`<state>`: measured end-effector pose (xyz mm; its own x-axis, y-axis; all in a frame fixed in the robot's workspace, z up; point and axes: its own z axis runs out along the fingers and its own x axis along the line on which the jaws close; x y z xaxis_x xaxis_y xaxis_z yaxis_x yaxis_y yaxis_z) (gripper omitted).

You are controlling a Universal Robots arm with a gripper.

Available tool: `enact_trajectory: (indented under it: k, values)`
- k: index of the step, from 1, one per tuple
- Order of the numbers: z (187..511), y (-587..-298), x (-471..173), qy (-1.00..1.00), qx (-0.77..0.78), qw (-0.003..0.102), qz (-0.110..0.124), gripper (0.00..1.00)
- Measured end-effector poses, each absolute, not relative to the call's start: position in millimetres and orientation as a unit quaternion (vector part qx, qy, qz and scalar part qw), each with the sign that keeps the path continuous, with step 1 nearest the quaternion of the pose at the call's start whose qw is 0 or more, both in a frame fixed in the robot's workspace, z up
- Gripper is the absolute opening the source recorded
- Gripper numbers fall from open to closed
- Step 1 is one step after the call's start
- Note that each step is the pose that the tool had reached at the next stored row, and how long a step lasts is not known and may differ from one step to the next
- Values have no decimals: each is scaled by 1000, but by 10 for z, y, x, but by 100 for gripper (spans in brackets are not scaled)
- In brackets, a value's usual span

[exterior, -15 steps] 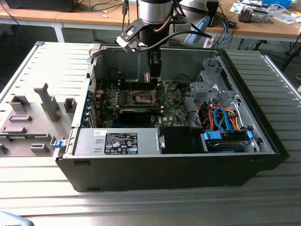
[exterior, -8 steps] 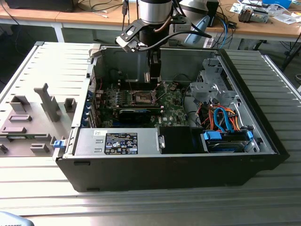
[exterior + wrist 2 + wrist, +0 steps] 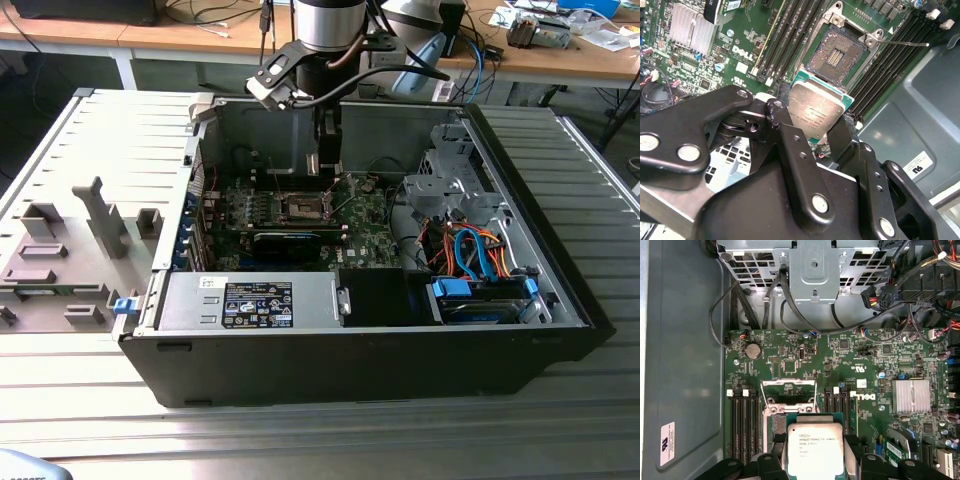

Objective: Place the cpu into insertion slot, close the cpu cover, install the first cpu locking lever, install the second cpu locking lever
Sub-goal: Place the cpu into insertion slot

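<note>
Btwn fingers (image 3: 792,147) sits cpu (image 3: 815,112), near insertion slot (image 3: 832,52).

Silver-grey arm (image 3: 328,22), black cables (image 3: 400,68), black tool (image 3: 812,125) linkages with round silver rivets (image 3: 819,202)

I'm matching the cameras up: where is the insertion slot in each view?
Exterior view: the insertion slot sits on the green motherboard, near its middle.
Second wrist view: the insertion slot lies bare, just beyond the held cpu.
First wrist view: the cpu partly hides the insertion slot.
Shared landmark: the green motherboard.

Workshop-lab: cable-strewn wooden benches (image 3: 200,38), opened computer case (image 3: 350,365) on ribbed metal table (image 3: 300,440).
</note>
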<state>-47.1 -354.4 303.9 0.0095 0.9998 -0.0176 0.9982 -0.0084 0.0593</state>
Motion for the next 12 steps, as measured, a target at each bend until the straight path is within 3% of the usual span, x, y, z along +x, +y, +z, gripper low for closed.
enact_trajectory:
  k: [12]
  values:
    - [3038, -3544, -471, 698, 715, 27, 14, 55]
